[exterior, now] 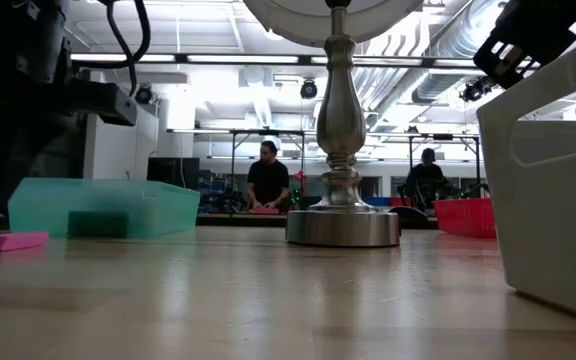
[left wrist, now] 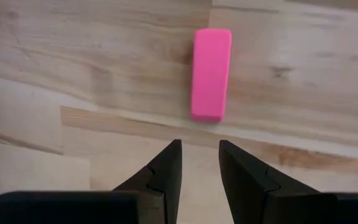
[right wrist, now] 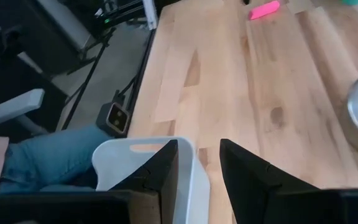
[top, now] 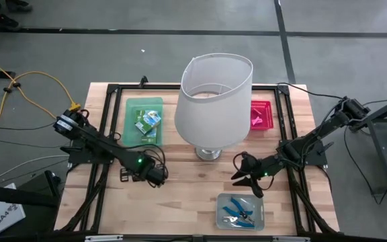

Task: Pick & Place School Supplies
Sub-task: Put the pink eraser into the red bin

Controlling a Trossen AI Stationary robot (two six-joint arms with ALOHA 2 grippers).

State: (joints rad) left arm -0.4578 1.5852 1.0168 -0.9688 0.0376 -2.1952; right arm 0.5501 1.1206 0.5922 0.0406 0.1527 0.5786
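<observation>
On the bare wood ahead of the left gripper [left wrist: 200, 163] lies a pink eraser [left wrist: 211, 74], a plain rounded block, flat and untouched; only the left wrist view shows it this close, the jaws parted and empty. From above, the eraser hides under that arm, but blue-handled pliers [top: 239, 208] show in the clear tray [top: 221, 218]. The right gripper [right wrist: 199, 163] hovers with jaws parted, empty, over that tray's rim.

place: robotics lab | evidence: exposed ceiling ducts [exterior: 438, 60]; workbenches [exterior: 258, 212]; floor cables [top: 19, 84]
</observation>
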